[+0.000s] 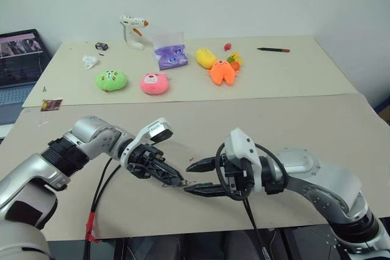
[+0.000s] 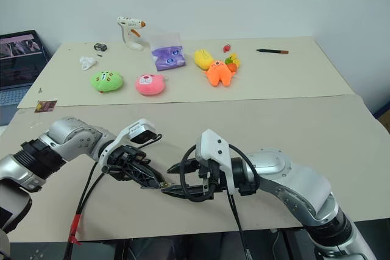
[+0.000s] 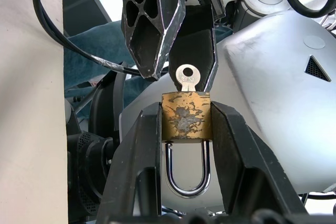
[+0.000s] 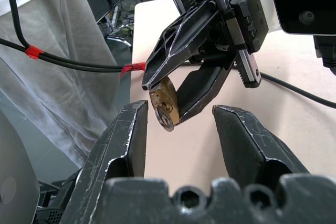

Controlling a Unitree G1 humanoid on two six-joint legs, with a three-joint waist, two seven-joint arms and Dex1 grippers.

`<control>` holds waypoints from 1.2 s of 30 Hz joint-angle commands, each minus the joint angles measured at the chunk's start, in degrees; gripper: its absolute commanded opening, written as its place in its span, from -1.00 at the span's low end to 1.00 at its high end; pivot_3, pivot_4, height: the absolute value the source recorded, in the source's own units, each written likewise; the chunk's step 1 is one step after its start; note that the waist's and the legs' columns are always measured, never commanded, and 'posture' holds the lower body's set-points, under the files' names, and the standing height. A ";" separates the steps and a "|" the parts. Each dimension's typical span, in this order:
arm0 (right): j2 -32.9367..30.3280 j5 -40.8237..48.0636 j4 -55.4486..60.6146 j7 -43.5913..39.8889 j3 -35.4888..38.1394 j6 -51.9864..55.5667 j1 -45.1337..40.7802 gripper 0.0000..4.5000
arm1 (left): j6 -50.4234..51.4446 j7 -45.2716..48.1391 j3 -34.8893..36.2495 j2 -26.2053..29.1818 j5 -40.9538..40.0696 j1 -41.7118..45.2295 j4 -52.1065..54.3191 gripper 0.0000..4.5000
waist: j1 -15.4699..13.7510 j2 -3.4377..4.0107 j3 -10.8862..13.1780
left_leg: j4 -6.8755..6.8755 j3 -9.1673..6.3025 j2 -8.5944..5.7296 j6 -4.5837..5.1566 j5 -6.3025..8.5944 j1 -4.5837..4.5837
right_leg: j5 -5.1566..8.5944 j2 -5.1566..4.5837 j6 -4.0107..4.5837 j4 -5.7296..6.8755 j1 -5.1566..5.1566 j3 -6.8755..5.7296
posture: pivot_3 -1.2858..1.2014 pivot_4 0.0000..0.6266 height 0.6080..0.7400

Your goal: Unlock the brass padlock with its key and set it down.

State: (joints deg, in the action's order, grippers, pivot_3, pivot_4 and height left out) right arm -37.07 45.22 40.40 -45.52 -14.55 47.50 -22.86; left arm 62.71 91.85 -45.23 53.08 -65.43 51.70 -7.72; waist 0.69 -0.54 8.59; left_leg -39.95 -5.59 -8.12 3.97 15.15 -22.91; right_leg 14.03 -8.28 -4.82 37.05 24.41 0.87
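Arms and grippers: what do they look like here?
Both arms are silver-grey metal with black joint bands. Left gripper and right gripper each have two black, scuffed fingers with cut-out ribbing, on white wrist housings. Black cables loop along them, one bound with red tape.

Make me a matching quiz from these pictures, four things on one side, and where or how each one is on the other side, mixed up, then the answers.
Things:
1. small worn brass padlock
2. small silver metal key
3. right gripper
4. round green plush toy

States:
A. sticking out of the lock's body
B. open, a finger on each side of the lock
C. clamped between the left gripper's black fingers
D. lying on the far table, beside the pink plush toy

Pairs: 1-C, 2-A, 3-B, 4-D
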 commanded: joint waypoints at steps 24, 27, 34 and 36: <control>0.89 1.00 4.00 2.70 1.21 -0.13 -0.02 0.09 | 6.82 0.65 3.91 -4.11 -3.31 4.19 -6.88 -0.64 | 0.09 0.00 0.00 | -0.01 -0.01 -0.01 0.00 0.00 -0.01 | 0.00 0.02 0.00 0.04 0.05 0.00 | 0.03 -0.52 1.00; 0.76 0.94 3.89 2.54 1.19 -0.26 0.20 0.09 | 6.68 0.65 3.66 -4.01 -3.23 4.12 -6.66 -0.64 | 0.08 0.00 0.00 | -0.01 0.00 -0.01 0.00 0.00 0.00 | 0.00 0.02 0.00 0.04 0.05 -0.01 | 0.03 -0.52 1.00; 0.69 1.27 3.82 1.92 1.38 -0.26 0.51 -0.80 | 6.72 0.65 3.54 -3.82 -3.23 3.82 -6.06 -0.64 | 0.08 0.00 0.00 | -0.01 0.00 -0.01 0.00 0.00 -0.02 | 0.00 0.02 0.00 0.04 0.07 0.00 | 0.03 -0.52 1.00; 0.76 1.63 3.97 1.87 1.44 -0.03 0.46 -0.92 | 6.74 0.65 3.58 -3.81 -3.21 3.74 -6.00 -0.64 | 0.09 0.00 0.00 | -0.01 -0.01 -0.01 0.00 0.00 -0.01 | 0.00 0.03 0.00 0.04 0.07 0.00 | 0.03 -0.52 1.00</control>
State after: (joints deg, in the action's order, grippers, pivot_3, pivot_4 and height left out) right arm -36.48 45.25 42.46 -42.76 -13.03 47.58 -22.92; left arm 69.94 91.99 -43.44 48.71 -67.53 54.71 -13.63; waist 0.78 -0.54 8.59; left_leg -39.95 -5.60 -8.12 3.97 15.15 -22.92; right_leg 14.03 -8.25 -4.82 37.10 24.48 0.87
